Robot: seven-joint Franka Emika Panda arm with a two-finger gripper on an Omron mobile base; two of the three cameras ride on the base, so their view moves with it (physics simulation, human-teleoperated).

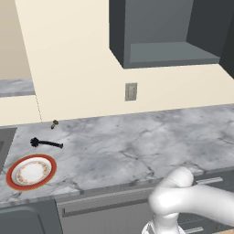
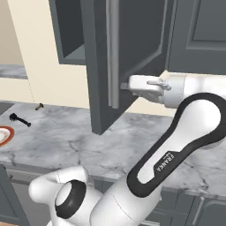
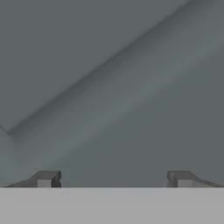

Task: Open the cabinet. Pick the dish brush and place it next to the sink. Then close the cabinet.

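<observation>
- Your gripper (image 3: pixel 113 180) is spread wide, with nothing between the two dark finger tips; in the hand view they sit far apart at the bottom, facing a flat dark grey panel up close.
- In the right base view your gripper (image 2: pixel 124 86) is up against the outer face of the open cabinet door (image 2: pixel 128 53), next to the long vertical bar handle (image 2: pixel 114 53). You can't tell whether it is actually touching.
- The cabinet (image 1: pixel 169 32) is open; in the left base view its inside shelf looks bare.
- The dish brush (image 1: pixel 45 143) lies flat on the marble counter (image 1: pixel 146 146), bushy head to the left, handle pointing right, well apart from your gripper.
- The brush is just above the red-rimmed plate (image 1: pixel 31 172) and not touching it.
- The sink (image 1: pixel 4 141) shows as a sliver at the left edge, with the brush near its rim.
- A small brownish knob-shaped object (image 1: pixel 54 123) sits by the wall behind the brush.
- A wall outlet (image 1: pixel 131 91) is below the cabinet.
</observation>
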